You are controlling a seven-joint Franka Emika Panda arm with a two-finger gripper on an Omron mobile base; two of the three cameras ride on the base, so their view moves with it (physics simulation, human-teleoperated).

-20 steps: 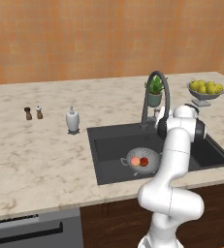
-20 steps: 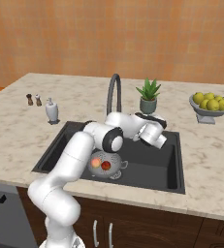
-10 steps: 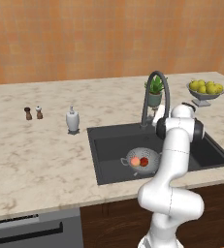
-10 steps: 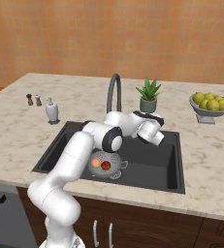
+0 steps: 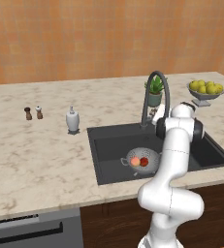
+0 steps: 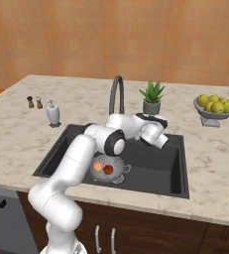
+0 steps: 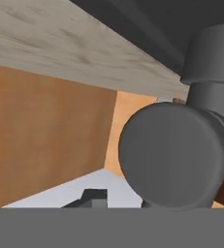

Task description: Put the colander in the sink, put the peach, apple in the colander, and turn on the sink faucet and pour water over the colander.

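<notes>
- Claw (image 6: 161,143) sits open beside the sink faucet (image 6: 116,94), apparently gripping nothing; it may slip off the handle
- Colander (image 5: 141,159) in the sink (image 5: 108,150) could miss the stream

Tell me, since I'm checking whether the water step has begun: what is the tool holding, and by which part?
The tool is open beside the sink faucet's base; the hand view shows a round dark faucet part close up, but whether it is actually gripped cannot be told.
</notes>
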